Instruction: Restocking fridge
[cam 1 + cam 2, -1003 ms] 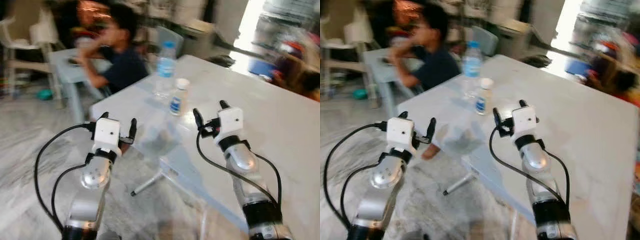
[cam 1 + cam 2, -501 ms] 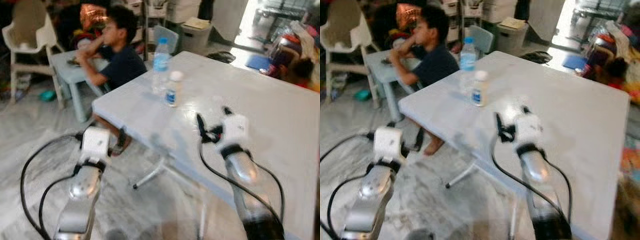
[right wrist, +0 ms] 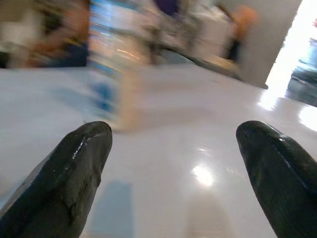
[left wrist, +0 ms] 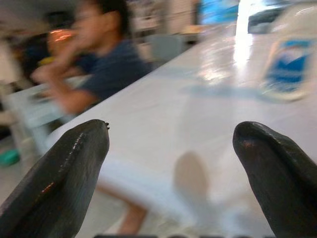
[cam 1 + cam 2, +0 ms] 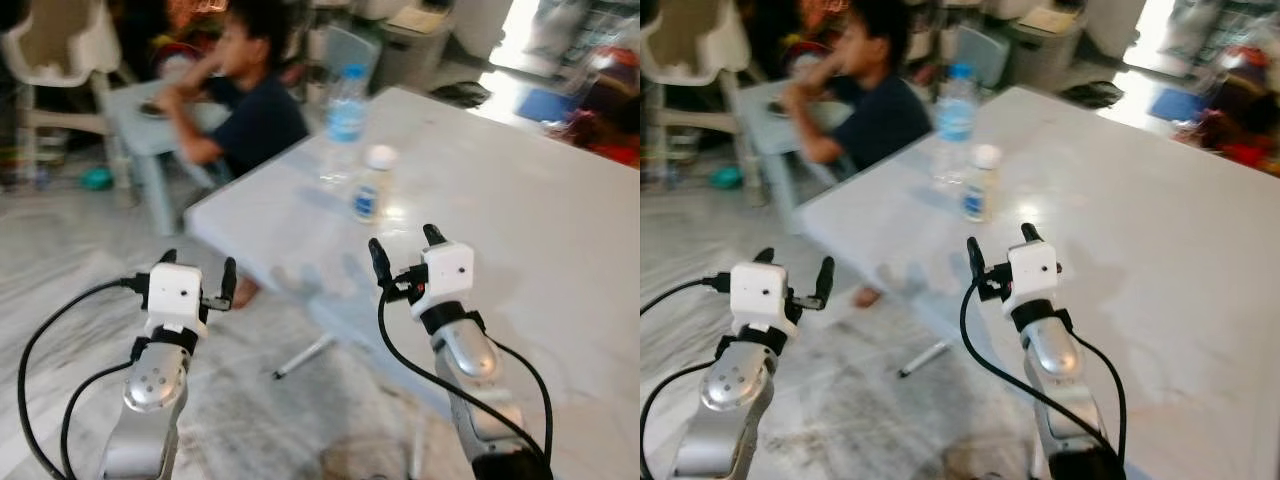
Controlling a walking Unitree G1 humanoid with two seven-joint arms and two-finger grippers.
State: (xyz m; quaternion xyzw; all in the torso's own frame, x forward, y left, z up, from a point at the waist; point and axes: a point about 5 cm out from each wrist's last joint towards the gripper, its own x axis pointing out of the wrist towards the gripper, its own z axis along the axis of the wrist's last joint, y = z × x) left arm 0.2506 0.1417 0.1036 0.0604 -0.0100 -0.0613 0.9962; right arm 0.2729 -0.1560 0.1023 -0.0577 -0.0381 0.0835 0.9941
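The right tool [image 5: 402, 254] hovers over the table's [image 5: 560, 230] near edge, fingers spread wide and holding nothing. The left tool [image 5: 197, 274] hangs beyond that edge above the floor [image 5: 60, 260], also spread and empty. A small bottle [image 5: 371, 185] and a taller water bottle [image 5: 343, 125] stand close together near the table's far left corner. A person [image 5: 255, 105] sits behind that corner.

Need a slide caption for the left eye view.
Both open grippers, left and right, approach a white table holding two bottles.
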